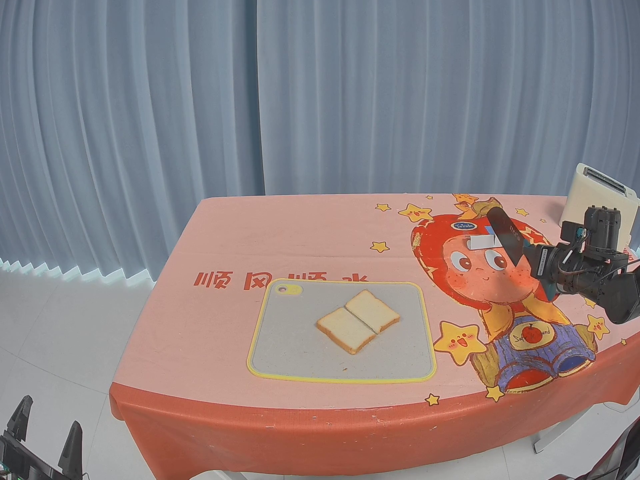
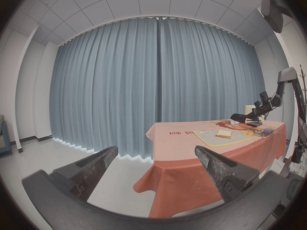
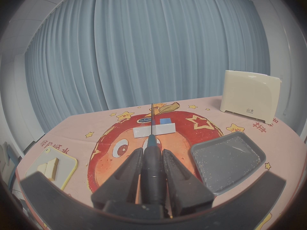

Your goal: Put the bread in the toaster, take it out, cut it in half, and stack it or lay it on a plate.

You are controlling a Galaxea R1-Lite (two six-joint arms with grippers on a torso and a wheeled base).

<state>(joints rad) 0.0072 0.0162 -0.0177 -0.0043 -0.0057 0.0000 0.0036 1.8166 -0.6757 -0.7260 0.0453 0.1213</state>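
Two bread halves [image 1: 358,321], pale crumb, tan crust, cut edges touching, flat at frame centre on one grey, yellow-rimmed cutting board [image 1: 293,348]. One cream toaster [image 1: 600,198], right edge. One dark tray [image 3: 227,158] near it. One knife [image 1: 507,235], clamped in right gripper [image 3: 152,152]. Left gripper [image 1: 48,416], lower left, jaws apart.

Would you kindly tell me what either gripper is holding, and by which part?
The right gripper grips the knife by its handle, blade pointing away from it. The left gripper is open and empty.
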